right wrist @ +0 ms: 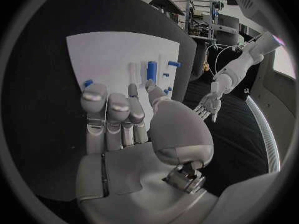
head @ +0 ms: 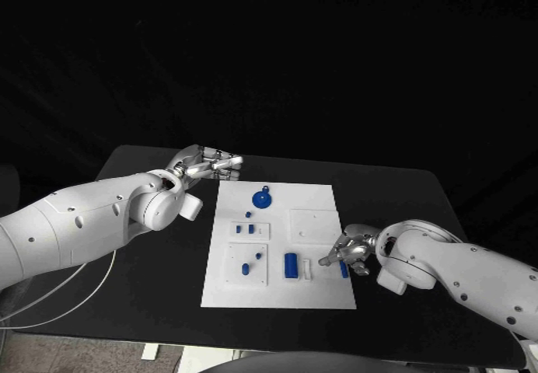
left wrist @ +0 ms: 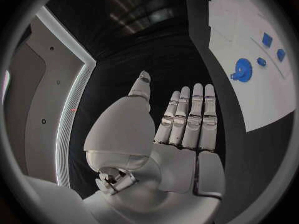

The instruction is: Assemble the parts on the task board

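- Apparently little had been assembled: several blue parts were seen lying loose on the task board, mid-desk.
- Left hand was held open and empty beside the board.
- Right hand, at the board's edge, was seen holding nothing.

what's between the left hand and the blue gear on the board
Bare black table, then bare white task board. The head view shows the left hand off the board's corner, the blue gear further in.

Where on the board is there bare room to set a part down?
The task board is bare along its near edge and at its far right corner beyond the blue gear. It is crowded mid-board, and the right hand sits at the right edge.
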Robot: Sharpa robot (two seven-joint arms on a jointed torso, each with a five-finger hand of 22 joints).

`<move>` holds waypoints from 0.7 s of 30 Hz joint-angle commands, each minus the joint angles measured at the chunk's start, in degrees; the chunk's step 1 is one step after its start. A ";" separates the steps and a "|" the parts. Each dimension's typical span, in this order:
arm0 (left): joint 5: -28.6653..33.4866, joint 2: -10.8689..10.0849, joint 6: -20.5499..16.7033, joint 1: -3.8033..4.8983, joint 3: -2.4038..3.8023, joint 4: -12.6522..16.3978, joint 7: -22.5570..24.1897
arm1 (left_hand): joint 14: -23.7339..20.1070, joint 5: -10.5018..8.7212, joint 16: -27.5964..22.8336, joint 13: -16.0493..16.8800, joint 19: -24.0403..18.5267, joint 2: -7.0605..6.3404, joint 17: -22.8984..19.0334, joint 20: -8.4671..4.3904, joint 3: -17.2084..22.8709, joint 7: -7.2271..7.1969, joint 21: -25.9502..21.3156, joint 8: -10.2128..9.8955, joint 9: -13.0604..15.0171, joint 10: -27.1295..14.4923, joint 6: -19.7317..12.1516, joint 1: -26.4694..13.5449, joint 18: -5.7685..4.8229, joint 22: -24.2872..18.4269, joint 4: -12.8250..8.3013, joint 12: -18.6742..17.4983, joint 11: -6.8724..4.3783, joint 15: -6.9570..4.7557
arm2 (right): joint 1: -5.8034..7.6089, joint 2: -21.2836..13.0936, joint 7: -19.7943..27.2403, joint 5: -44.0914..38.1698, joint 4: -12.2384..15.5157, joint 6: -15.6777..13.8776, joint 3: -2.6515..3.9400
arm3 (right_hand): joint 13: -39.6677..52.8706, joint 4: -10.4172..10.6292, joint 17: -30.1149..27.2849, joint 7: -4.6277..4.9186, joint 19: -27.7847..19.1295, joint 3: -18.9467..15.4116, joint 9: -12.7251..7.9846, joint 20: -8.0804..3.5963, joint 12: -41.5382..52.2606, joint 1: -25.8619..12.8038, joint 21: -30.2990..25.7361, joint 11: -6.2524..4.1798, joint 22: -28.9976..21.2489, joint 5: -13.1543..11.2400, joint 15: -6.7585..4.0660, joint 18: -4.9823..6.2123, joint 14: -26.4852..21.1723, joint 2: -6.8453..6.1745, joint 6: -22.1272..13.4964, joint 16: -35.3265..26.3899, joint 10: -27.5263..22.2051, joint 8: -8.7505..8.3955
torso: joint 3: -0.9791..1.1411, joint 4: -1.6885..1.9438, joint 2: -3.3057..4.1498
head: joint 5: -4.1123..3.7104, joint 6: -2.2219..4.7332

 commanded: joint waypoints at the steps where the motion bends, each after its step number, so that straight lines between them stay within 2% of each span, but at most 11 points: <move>1: 0.98 0.05 -0.79 0.02 0.04 0.17 2.37 | 0.32 -0.13 -0.25 0.07 0.22 0.67 -0.04 -0.04 -0.06 0.09 0.12 0.03 0.08 0.21 0.35 -0.07 0.45 -0.03 -0.52 0.08 -0.06 -0.16 | 0.06 -1.21 0.32 -2.90 -0.22 -1.53 0.16 | -0.02 0.20 0.04 0.04 3.22 -0.41 -0.16 0.19 0.14 -0.58 0.18 0.09 2.09 -0.53 0.32 0.05 0.16 0.29 -0.52 0.24 0.24 -0.04 | 0.13 -0.06 0.06 | -0.40 0.10; 5: 1.19 -0.07 -0.86 0.02 0.04 0.31 2.51 | 0.33 -0.12 -0.26 0.07 0.23 0.66 -0.05 -0.04 -0.09 0.16 0.12 0.03 0.08 0.22 0.33 -0.08 0.46 -0.03 -0.57 0.08 -0.04 -0.15 | 0.11 -2.17 -2.13 -4.93 -0.75 -1.77 0.27 | -0.08 0.92 -0.01 0.06 3.22 -0.36 -0.30 0.25 0.07 -0.95 0.23 0.11 2.10 -0.79 0.37 0.08 0.14 -0.03 -0.57 0.30 0.20 -0.02 | 0.10 0.05 0.06 | -0.85 0.06; 11: 1.30 -0.16 -0.33 0.02 0.03 0.46 2.47 | 0.23 0.07 -0.27 0.07 0.22 0.56 -0.06 -0.03 -0.07 0.34 0.13 -0.05 0.05 0.06 -0.06 -0.01 0.46 -0.04 -0.69 0.05 0.12 -0.11 | 0.13 -2.67 -7.14 -8.87 -1.48 0.33 0.33 | -0.24 2.64 0.04 0.37 3.22 0.17 -0.56 0.32 -0.19 -1.63 0.37 0.25 2.12 -1.63 0.46 0.09 0.10 -0.90 -1.33 0.51 -0.02 -0.01 | 0.00 0.02 0.06 | -1.10 0.01; 15: 1.34 -0.15 0.06 0.02 0.02 0.53 2.47 | 0.10 0.08 -0.26 0.07 0.19 0.38 -0.06 0.01 0.08 0.36 0.12 0.02 0.07 -0.06 -0.19 -0.05 0.50 -0.05 -0.55 0.07 0.14 -0.06 | 0.14 -2.56 -10.01 -11.01 -1.82 0.77 0.34 | -0.36 5.83 0.08 0.46 3.20 1.37 -0.47 0.40 -0.31 -2.36 0.31 0.33 2.06 -2.27 0.53 0.11 0.07 -2.51 -1.56 0.66 -0.15 -0.01 | -0.03 0.07 0.03 | -1.37 -0.08; 18: 1.36 -0.15 0.30 0.02 0.02 0.62 2.47 | 0.05 0.05 -0.26 0.07 0.19 0.42 -0.06 0.03 0.13 0.41 0.12 -0.01 0.06 -0.12 -0.31 -0.11 0.52 -0.06 -0.47 0.07 0.19 -0.05 | 0.13 -2.29 -11.26 -11.89 -2.23 0.67 0.33 | -0.46 9.15 0.09 0.49 3.21 2.58 -0.27 0.37 -0.43 -3.71 0.36 0.34 2.04 -3.77 0.48 0.11 0.05 -4.09 -1.69 0.71 -0.23 0.00 | -0.06 0.10 0.01 | -1.43 -0.06; 21: 1.38 -0.15 0.50 0.02 0.02 0.69 2.43 | -0.02 -0.01 -0.26 0.07 0.17 0.43 -0.05 0.06 0.16 0.43 0.11 0.01 0.07 -0.19 -0.42 -0.15 0.54 -0.07 -0.41 0.08 0.21 -0.02 | 0.12 -1.78 -11.96 -12.42 -2.77 0.57 0.31 | -0.48 10.64 0.06 0.50 3.22 3.81 -0.05 0.34 -0.46 -3.55 0.41 0.37 2.03 -4.38 0.49 0.09 0.01 -5.23 -1.79 0.66 -0.28 0.00 | -0.07 0.17 0.03 | -1.45 -0.09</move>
